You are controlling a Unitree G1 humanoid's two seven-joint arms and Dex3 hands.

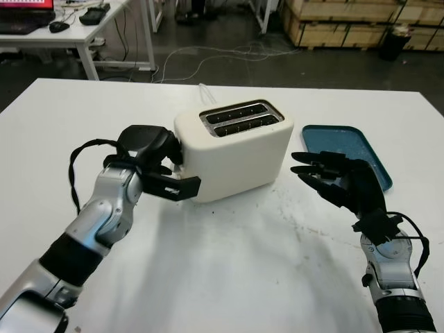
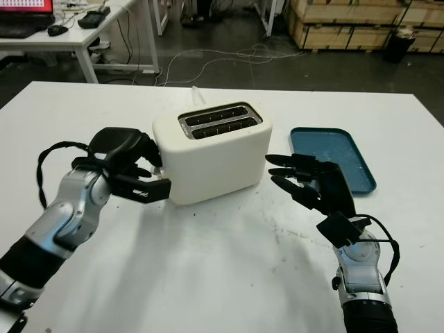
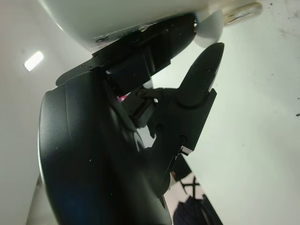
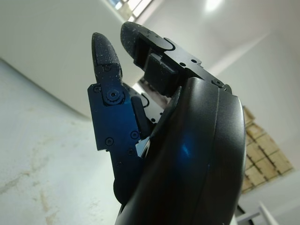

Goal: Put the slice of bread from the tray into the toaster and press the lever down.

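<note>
left eye view, cream 2-slot toaster (image 1: 236, 149), left hand (image 1: 156, 163) curled against its end, right hand (image 1: 333, 180) open beside it

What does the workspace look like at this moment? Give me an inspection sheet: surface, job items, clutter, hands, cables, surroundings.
Surface: white table, faint dark scuffs in front of the toaster.
Job items: cream two-slot toaster at the table centre, dark in both slots, bread not discernible; blue tray to its right, holding no bread.
Clutter: nothing seen.
Hands: left hand against the toaster's left end, whether it presses the lever cannot be told; right hand open, off the toaster's right side, in front of the tray.
Cables: black cable looping along the left arm; white cord behind the toaster; loose cables on the floor.
Surroundings: desk back left, stacked wooden crates back right.
</note>
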